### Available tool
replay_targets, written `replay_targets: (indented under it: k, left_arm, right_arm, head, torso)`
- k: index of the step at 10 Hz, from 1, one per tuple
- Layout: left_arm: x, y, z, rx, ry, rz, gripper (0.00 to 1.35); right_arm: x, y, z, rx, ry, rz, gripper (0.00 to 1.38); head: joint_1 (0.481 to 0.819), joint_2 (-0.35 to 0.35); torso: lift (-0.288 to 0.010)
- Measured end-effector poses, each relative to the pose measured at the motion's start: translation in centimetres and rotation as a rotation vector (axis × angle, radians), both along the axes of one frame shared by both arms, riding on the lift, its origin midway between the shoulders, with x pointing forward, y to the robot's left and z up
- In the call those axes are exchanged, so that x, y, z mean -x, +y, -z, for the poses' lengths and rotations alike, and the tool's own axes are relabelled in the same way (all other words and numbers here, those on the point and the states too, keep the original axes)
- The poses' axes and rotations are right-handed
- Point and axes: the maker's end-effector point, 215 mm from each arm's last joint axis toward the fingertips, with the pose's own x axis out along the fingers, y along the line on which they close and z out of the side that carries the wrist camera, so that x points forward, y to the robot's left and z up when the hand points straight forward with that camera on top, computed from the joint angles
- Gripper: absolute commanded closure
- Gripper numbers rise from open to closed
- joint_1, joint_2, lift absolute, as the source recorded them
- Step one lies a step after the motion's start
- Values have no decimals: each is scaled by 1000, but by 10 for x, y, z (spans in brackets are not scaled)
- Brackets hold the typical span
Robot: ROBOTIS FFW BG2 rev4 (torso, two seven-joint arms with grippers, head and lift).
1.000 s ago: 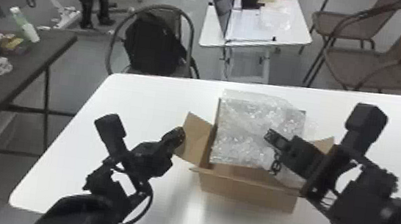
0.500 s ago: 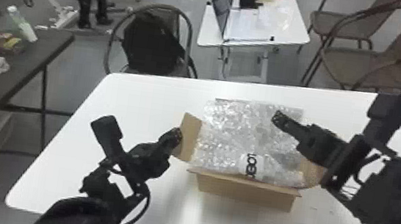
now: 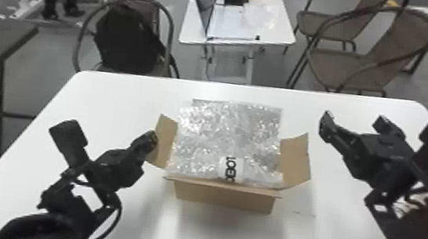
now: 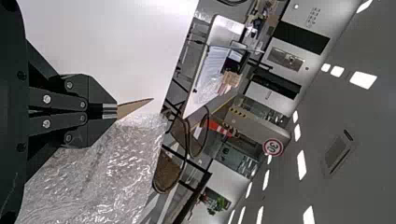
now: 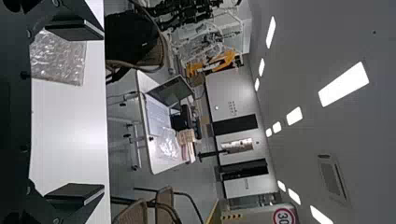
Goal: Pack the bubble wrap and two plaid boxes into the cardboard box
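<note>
Right pincer (image 3: 354, 124) spread above table (image 3: 121, 97); left pincer (image 3: 150, 139), angled inward, pinching box flap (image 3: 165, 142).

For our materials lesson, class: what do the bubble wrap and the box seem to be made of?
The bubble wrap seems clear, glossy plastic: it glints all over its bumpy surface. The box looks like matt cardboard: dull brown, with thin flaps standing out stiffly; corrugated or solid, I can't tell.

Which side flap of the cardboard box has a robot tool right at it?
The left flap: the left tool is at its outer edge, while a gap separates the right flap from the right tool.
</note>
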Motion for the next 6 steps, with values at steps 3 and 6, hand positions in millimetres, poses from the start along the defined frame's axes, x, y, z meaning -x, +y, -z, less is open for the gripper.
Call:
replay_targets:
  k: [3,6]
  left_arm:
    - [5,8,1,4,-4,-16,1208]
    - [10,16,2,14,-10,-33,1208]
  right_arm:
    - [50,-41,37,45,-15,136,144]
    - [105,-82,72,68,-18,292,145]
  head:
    - [695,87]
    - [695,50]
  torso:
    - [-109]
    - [-109]
